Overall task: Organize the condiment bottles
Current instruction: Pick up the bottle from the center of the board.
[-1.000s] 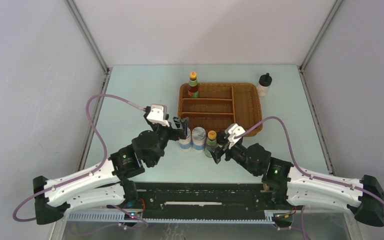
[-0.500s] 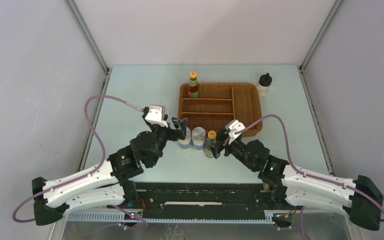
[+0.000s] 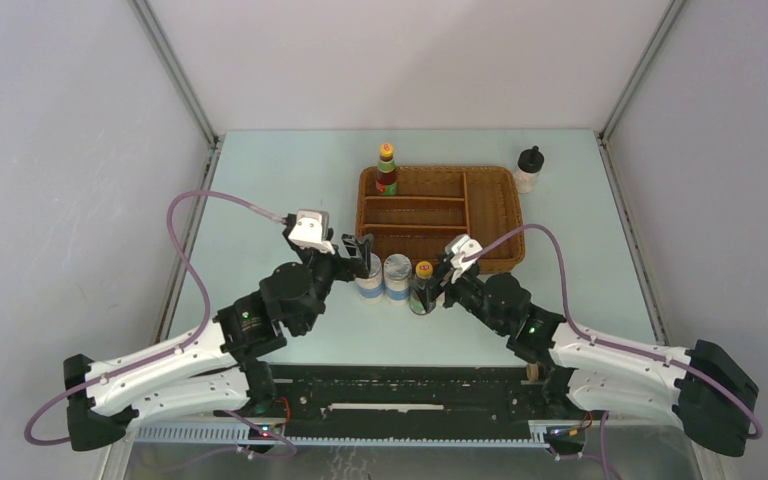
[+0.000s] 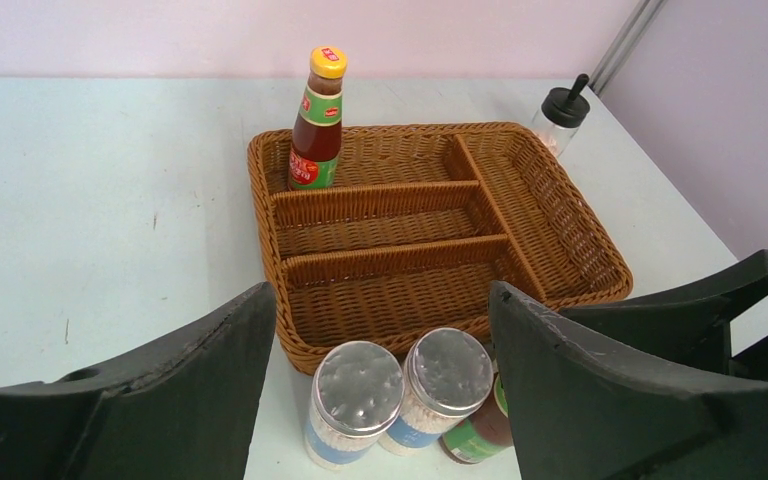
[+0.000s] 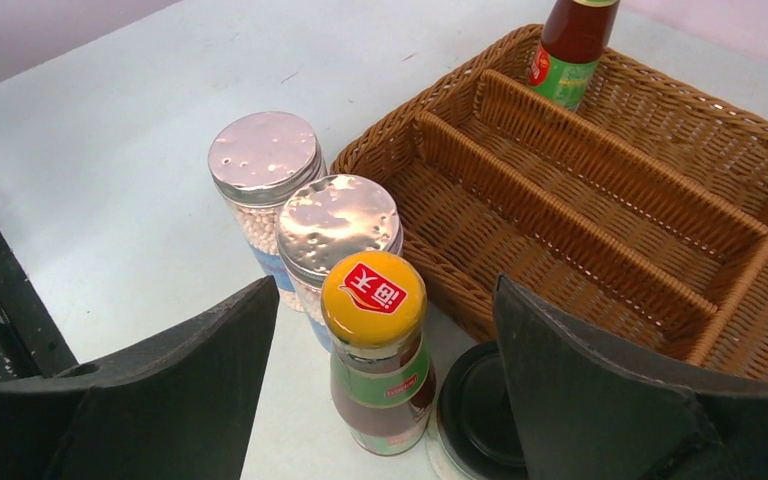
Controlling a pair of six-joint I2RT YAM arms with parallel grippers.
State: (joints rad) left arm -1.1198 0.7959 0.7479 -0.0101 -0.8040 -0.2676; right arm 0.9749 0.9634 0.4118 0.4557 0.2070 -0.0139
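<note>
**A:** What differs on the right side?

**B:** The right arm has reached in, forward and down. A second ago the right fingers [image 5: 600, 400] hung a little higher at the near sauce bottle [image 5: 373, 340]. Now the wrist view shows that bottle between them. They stand apart and touch it on neither side.

**A:** Is the bottle lifted?

**B:** No. It stands upright on the worktop [image 3: 280, 190], just in front of the tray's [image 4: 570, 225] near rim. A black cap [image 5: 480, 410] sits just beside it, but I cannot make out what is under the cap.

**A:** And the left arm?

**B:** It has hardly shifted. The left fingers [image 4: 160, 400] are apart too, clamped on nothing. The two shakers [image 4: 356, 395] show low between them.

**A:** Where do the shakers stand?

**B:** Side by side on the worktop, left of the near sauce bottle and just outside the tray's near rim, as before.

**A:** The rest?

**B:** Unmoved. The far sauce bottle [image 3: 387, 170] stands upright in the tray's far left corner. The black-capped bottle [image 3: 529, 168] is on the worktop, just outside the tray's far right corner.
</note>
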